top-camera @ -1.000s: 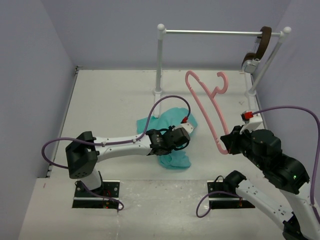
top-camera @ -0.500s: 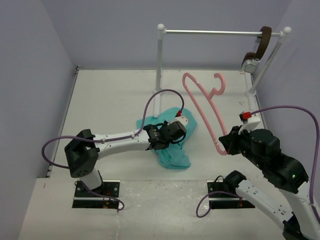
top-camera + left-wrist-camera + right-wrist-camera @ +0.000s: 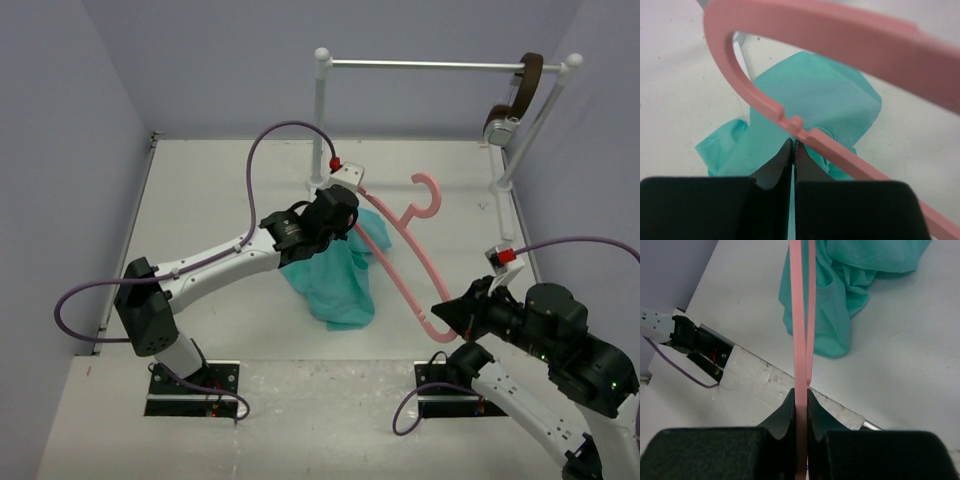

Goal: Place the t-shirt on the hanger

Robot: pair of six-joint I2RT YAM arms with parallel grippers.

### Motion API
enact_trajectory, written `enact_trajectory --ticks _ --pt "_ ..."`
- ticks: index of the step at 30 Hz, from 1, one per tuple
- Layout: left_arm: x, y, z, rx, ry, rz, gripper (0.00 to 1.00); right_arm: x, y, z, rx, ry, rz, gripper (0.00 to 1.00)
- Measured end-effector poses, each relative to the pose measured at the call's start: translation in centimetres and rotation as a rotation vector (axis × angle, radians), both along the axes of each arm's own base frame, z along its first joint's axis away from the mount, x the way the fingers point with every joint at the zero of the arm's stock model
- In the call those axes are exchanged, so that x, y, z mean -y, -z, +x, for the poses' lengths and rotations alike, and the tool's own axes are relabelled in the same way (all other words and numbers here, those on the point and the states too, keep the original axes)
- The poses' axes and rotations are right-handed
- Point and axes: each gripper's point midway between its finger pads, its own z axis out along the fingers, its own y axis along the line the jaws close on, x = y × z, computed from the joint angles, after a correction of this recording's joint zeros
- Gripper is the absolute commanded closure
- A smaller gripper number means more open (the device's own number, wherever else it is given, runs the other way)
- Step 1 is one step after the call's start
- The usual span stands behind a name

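hanger (image 3: 850, 37) blurred, out of frame rightward; t-shirt (image 3: 335, 285) top behind left gripper (image 3: 340, 225)
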Motion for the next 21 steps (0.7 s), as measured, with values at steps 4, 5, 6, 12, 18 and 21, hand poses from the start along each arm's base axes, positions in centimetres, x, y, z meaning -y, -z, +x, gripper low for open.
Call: enact_trajectory --ticks 4,5,6,12,18,21 --pt "0.5 -0.3 0.6 -0.004 -0.016 -0.030 1.00 0.4 1.1 -1.2 -0.035 -0.002 0.020 1.00" --pt "0.5 -0.1 0.7 -0.008 -0.022 -0.033 1.00 0.5 1.3 -1.5 -0.043 0.002 0.023 1.00" --pt "0.6 0.0 0.9 -0.011 -0.028 -0.035 1.00 0.7 1.4 -1.7 -0.049 0.006 0.026 1.00" --pt "0.3 0.7 1.7 -0.034 -0.064 -0.057 1.00 2.2 2.3 -3.4 -0.085 0.040 0.031 1.00" --pt "-0.6 0.7 2.6 -0.047 -0.107 -0.088 1.00 2.5 3.8 -4.9 -0.143 0.026 0.029 1.00" --pt "-0.7 0.7 2.9 -0.054 -0.115 -0.100 1.00 2.5 4.1 -5.2 -0.160 0.017 0.030 1.00"
